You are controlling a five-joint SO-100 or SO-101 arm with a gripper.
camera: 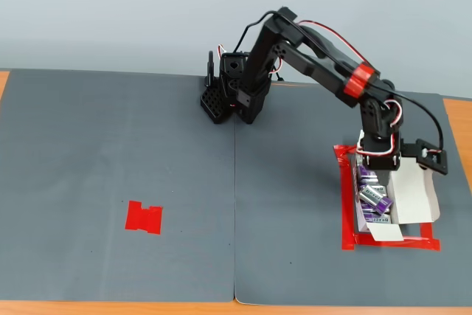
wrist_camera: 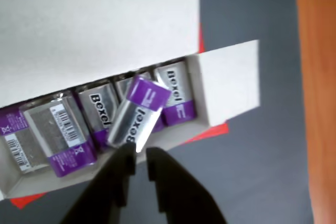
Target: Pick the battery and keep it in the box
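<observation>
In the wrist view the white box lies open, its lid folded back, with several silver-purple batteries side by side inside. One battery is tilted above the row, purple end away from me. My gripper has its black fingers closed to a narrow gap with nothing between them. In the fixed view the gripper hangs over the box at the right of the mat; the tilted battery can be seen on top in the box there.
Red tape frames the box on the grey mat. A flat red tape patch lies far left. The arm's base stands at the back middle. Bare wooden table borders the mat on the right.
</observation>
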